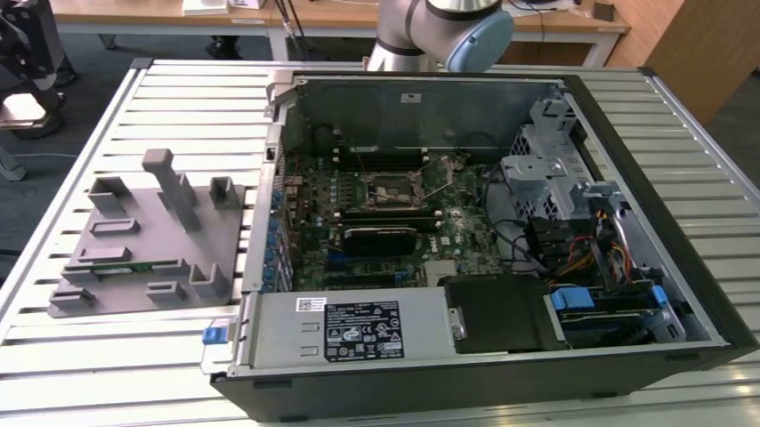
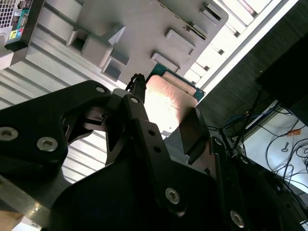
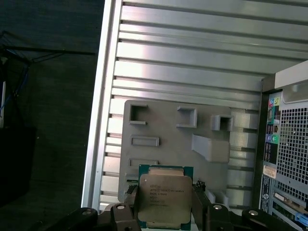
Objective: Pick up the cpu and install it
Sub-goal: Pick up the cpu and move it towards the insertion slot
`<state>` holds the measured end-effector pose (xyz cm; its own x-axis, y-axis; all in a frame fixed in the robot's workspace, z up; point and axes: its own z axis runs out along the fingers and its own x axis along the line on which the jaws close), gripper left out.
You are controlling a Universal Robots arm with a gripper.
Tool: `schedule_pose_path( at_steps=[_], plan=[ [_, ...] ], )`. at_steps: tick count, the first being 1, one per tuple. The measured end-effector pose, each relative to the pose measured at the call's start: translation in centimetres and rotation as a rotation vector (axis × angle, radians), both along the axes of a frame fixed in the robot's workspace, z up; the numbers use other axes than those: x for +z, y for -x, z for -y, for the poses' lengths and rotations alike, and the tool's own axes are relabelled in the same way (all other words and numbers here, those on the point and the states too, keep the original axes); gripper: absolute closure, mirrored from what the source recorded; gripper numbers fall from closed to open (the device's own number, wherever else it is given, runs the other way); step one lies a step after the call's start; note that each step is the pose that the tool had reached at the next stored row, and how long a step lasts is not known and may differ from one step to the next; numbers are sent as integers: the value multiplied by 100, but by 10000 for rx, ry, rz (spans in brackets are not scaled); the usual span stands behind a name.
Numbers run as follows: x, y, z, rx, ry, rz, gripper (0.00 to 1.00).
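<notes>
"One open computer case [image 1: 475, 222] lay on the slatted table [image 1: 665, 107] in the exterior view, didn't it?"

"Yes. The grey holder tray [image 1: 142, 240] was beside it on the exterior view's left, and the bare socket [image 1: 396, 191] sat far inside the case."

"And the second wrist view?"

"The gripper [image 2: 165, 108] was clamped on the cpu [image 2: 168, 102], a finger against each opposite edge, over the tray."

"The first wrist view?"

"Same grip, with the metal top facing the camera. The chip seemed lifted clear of the tray, though I couldn't be certain from that angle."

"What worried you?"

"The thin edge hold. A jolt could have twisted or dropped it, and a tilted chip might have bent the socket's contacts."
</notes>
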<state>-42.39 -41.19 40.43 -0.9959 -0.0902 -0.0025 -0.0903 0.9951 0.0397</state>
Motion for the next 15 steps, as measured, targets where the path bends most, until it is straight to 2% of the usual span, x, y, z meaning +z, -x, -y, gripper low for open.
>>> schedule_pose_path(
  at_steps=[6,15],
  plan=[
    [2,-12,1,1,1,-1,47],
    [1,-137,0,0,0,0,47]
  ],
)
